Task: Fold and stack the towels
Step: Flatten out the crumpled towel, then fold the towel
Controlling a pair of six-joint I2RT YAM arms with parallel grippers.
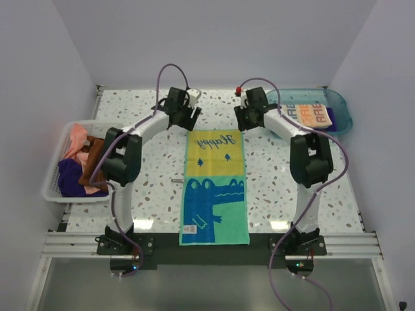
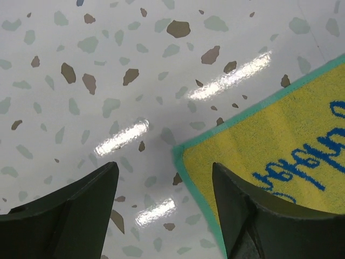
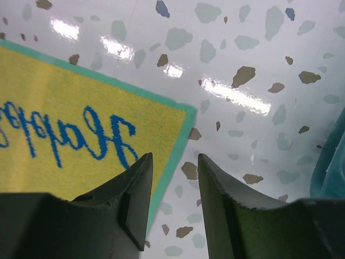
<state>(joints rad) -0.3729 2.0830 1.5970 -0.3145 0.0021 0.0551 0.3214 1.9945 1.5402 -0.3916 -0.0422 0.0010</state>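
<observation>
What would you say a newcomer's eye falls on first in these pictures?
The long crocodile towel lies flat in the middle of the table, its yellow "Happy" end at the far side. The left gripper and right gripper hang open over its two far corners. A white basket of bunched towels sits at left.

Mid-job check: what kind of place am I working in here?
Probably a lab test cell rather than a home: plain white walls enclose a speckled table, both arms are bolted to an aluminium rail, and towels wait in a white basket.
</observation>
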